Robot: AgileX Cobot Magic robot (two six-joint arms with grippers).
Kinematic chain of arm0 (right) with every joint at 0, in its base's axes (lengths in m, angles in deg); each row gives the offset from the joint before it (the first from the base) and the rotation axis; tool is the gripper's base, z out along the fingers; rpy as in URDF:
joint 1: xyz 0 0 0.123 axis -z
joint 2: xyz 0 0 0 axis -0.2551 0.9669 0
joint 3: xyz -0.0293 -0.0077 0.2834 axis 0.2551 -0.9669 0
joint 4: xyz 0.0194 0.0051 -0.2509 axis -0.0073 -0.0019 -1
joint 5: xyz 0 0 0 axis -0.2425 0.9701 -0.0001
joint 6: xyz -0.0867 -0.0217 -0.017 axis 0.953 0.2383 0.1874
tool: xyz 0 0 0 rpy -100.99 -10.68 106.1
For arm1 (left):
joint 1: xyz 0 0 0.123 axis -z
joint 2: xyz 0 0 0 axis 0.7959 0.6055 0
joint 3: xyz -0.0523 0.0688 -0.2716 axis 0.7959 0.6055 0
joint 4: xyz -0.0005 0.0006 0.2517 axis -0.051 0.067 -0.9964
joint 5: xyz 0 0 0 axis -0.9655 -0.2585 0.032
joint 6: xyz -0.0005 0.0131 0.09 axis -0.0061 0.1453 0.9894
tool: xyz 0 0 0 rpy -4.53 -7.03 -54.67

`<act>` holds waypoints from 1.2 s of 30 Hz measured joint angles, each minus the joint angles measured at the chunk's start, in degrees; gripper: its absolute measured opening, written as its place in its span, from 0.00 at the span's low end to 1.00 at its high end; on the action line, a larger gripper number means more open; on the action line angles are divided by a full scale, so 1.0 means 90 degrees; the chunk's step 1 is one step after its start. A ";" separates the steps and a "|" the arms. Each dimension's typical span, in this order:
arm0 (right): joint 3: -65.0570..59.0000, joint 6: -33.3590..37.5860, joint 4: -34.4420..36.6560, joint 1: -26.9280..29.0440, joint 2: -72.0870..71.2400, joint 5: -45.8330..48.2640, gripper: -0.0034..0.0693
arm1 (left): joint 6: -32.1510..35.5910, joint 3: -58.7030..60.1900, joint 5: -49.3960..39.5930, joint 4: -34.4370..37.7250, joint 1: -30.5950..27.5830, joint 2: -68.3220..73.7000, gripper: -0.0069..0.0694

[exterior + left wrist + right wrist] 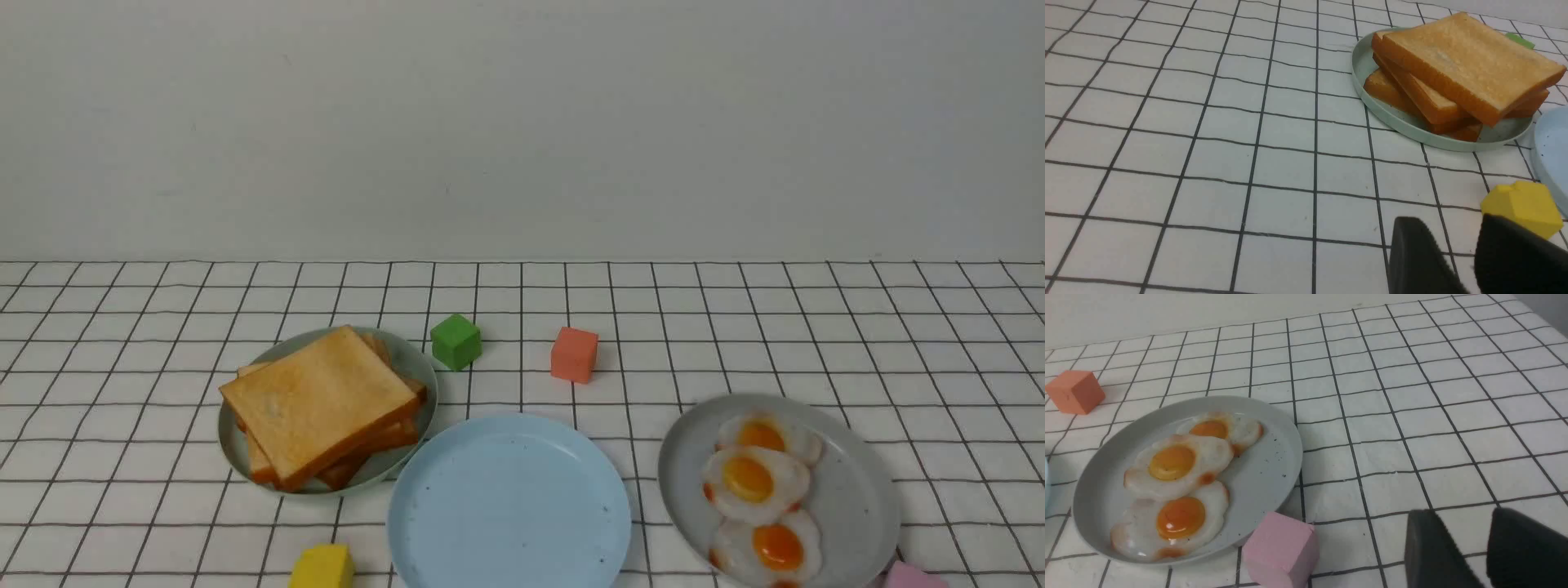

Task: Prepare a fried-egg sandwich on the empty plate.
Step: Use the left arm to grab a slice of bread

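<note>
The light-blue plate (510,498) lies bare at the front centre; its edge shows in the left wrist view (1553,151). No assembled fried-egg sandwich is in view. A stack of toast slices (322,404) (1461,67) sits on a pale green plate (408,351) to its left. Three fried eggs (755,482) (1175,465) lie on a grey plate (857,490) to its right. My left gripper (1449,228) is open and empty, low over the cloth short of the toast. My right gripper (1459,522) is open and empty, beside the grey plate (1265,465). Neither shows in the front view.
A green cube (455,341) and an orange cube (574,354) stand behind the plates. A yellow cube (322,567) (1523,206) sits by my left fingertips. A pink cube (910,576) (1280,549) touches the grey plate's near rim. A checked cloth covers the table.
</note>
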 joint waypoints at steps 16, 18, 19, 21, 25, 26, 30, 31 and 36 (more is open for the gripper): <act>0.0000 0.0000 0.0000 0.0000 0.0000 0.0000 0.38 | 0.0000 0.0000 0.0000 0.0000 0.0000 0.0000 0.40; 0.0000 0.0000 0.0000 0.0000 0.0000 0.0000 0.38 | 0.0000 0.0000 0.0000 0.0000 0.0000 0.0000 0.40; 0.0000 0.0000 0.0000 0.0000 0.0000 0.0000 0.38 | 0.0000 0.0000 0.0000 0.0000 0.0000 0.0000 0.40; 0.0000 0.0000 -0.0029 0.0000 0.0000 0.0000 0.38 | 0.0000 0.0000 0.0000 0.0000 0.0000 0.0000 0.40; 0.0000 0.0000 -0.0098 0.0000 0.0000 0.0000 0.38 | 0.0000 0.0000 0.0000 0.0000 0.0000 0.0000 0.40; 0.0000 0.0000 -0.0098 0.0000 0.0000 0.0000 0.38 | 0.0000 0.0000 0.0000 0.0000 0.0000 0.0000 0.40; -0.0005 0.0000 -0.0062 0.0000 0.0000 -0.0033 0.38 | 0.0000 0.0000 0.0000 0.0000 0.0000 0.0000 0.40; -0.0021 0.0000 -0.0055 0.0000 0.0000 -0.0151 0.38 | 0.0000 0.0000 0.0000 -0.0019 0.0000 0.0000 0.40; -0.0072 0.0000 -0.0051 0.0000 0.0000 -0.1335 0.38 | 0.0000 0.0000 0.0213 -0.0013 0.0000 0.0000 0.40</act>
